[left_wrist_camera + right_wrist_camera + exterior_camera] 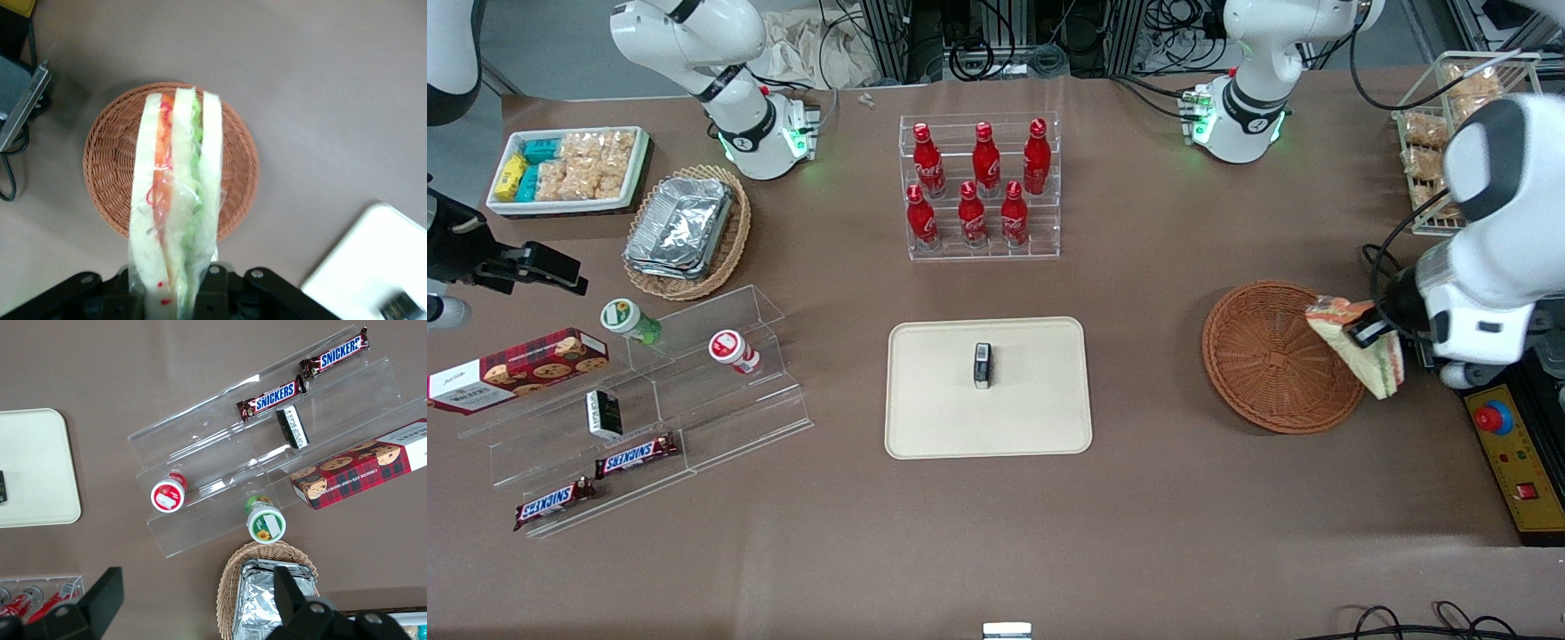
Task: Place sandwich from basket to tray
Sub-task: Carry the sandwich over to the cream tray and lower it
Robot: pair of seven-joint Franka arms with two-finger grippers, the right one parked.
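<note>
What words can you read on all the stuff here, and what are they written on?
"SNICKERS": on each of the two chocolate bars on the clear stand.
Cookie box: lettering too small to read.
Red bottles: white script too blurred to read.
The gripper holds the sandwich above the basket; no words on it.

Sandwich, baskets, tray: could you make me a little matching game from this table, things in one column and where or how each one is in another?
Things
1. sandwich
2. reddish-brown basket
3. cream tray
4. tan basket

States
A. holds stacked foil containers
B. empty, on the table below the sandwich
C. held in the gripper at the reddish-brown basket's edge, toward the working arm's end
D. carries one small dark packet

Pairs: 1-C, 2-B, 3-D, 4-A
</note>
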